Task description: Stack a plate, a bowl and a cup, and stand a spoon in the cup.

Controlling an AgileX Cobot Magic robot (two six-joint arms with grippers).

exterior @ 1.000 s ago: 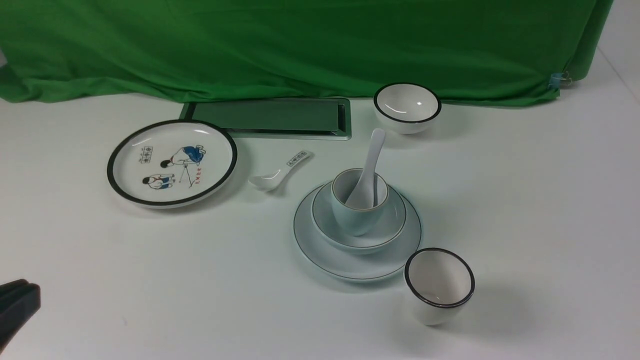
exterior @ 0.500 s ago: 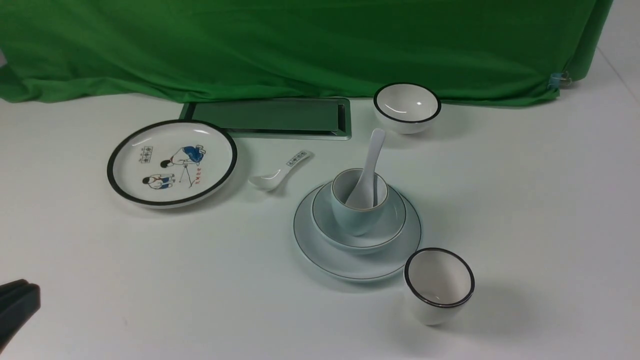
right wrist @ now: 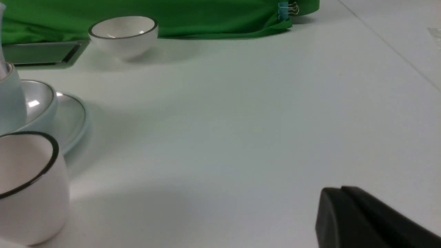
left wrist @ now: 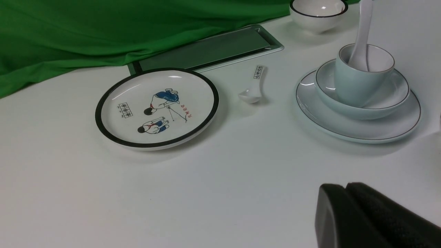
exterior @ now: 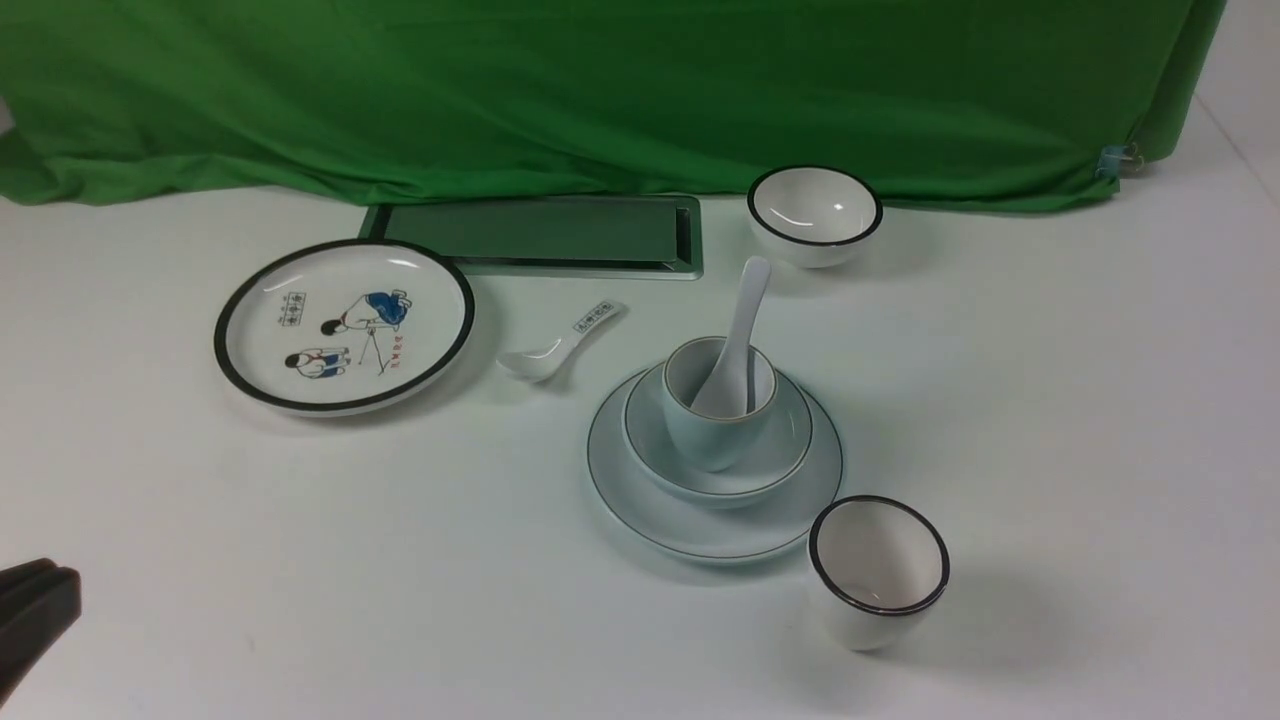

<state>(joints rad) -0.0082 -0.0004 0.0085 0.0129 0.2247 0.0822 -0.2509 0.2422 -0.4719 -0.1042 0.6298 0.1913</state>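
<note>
Mid-table, the pale blue-green plate [exterior: 640, 500] carries the bowl [exterior: 780, 455], and the cup [exterior: 710, 435] stands in the bowl. The white spoon [exterior: 745, 310] leans in the cup with its handle up. The left wrist view shows the same plate [left wrist: 389, 129], bowl [left wrist: 386, 100], cup [left wrist: 351, 84] and spoon [left wrist: 363, 31]. My left gripper [exterior: 45, 590] sits at the near left edge, shut and holding nothing, far from the stack; its tips [left wrist: 344, 187] press together. My right gripper [right wrist: 339, 191] is shut and empty, right of the stack and out of the front view.
A black-rimmed cartoon plate [exterior: 345, 325] lies at the left, with a small printed spoon [exterior: 560, 345] beside it. A black-rimmed white cup [exterior: 880, 570] stands just in front of the stack. A white bowl [exterior: 815, 215] and a metal tray [exterior: 545, 235] sit by the green cloth [exterior: 600, 90].
</note>
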